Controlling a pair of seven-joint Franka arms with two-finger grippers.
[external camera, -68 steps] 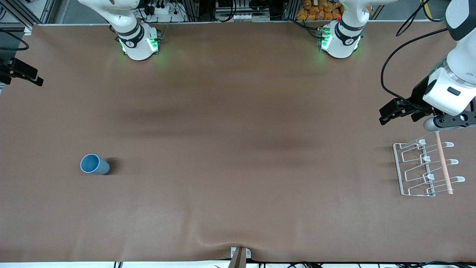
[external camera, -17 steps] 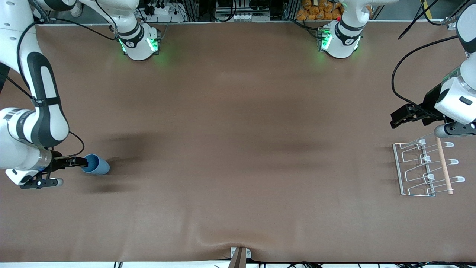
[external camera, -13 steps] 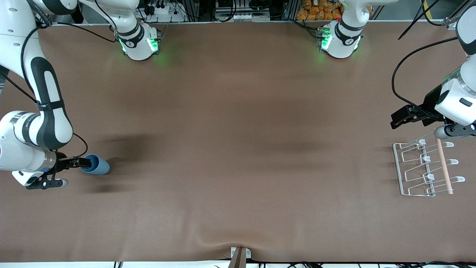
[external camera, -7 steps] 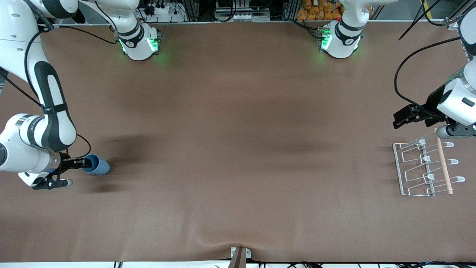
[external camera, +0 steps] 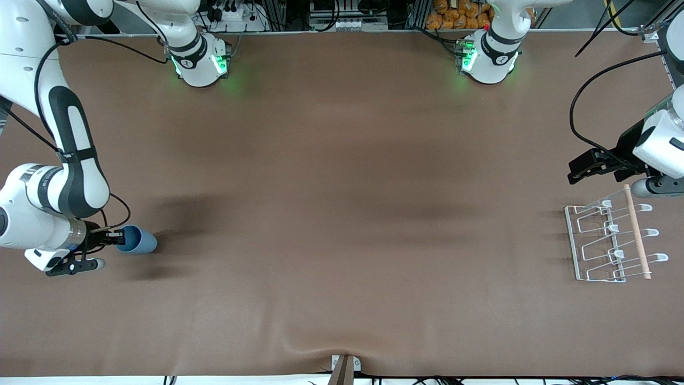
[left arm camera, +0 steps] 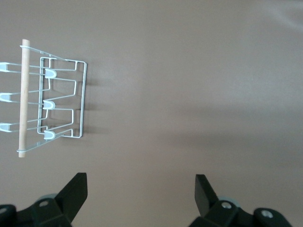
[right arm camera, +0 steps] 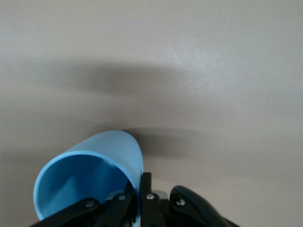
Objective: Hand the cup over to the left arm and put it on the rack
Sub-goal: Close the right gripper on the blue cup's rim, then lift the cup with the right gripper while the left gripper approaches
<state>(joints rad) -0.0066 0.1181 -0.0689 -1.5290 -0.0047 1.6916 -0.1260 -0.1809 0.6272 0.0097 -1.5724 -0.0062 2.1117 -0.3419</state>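
Observation:
The light-blue cup (external camera: 137, 240) stands upright on the brown table near the right arm's end, its mouth up. That gripper is shut on the cup's rim: in the right wrist view one finger is inside the cup (right arm camera: 90, 177), the other outside, pinching the wall at my right gripper (right arm camera: 138, 191). My left gripper (external camera: 585, 167) hangs open and empty over the table beside the white wire rack (external camera: 606, 243). The left wrist view shows the rack (left arm camera: 59, 106) with its wooden rod (left arm camera: 22, 99) and my left gripper (left arm camera: 141, 191) spread wide.
The brown cloth has a raised wrinkle at its front edge near a clamp (external camera: 344, 366). The arm bases (external camera: 200, 61) stand along the table's back edge. A black cable (external camera: 580, 107) hangs by the left arm.
My right arm came in from the table's end, slid one finger into the cup's mouth and closed on the rim; the cup shifted slightly. My left gripper drifted a little away from the table's middle.

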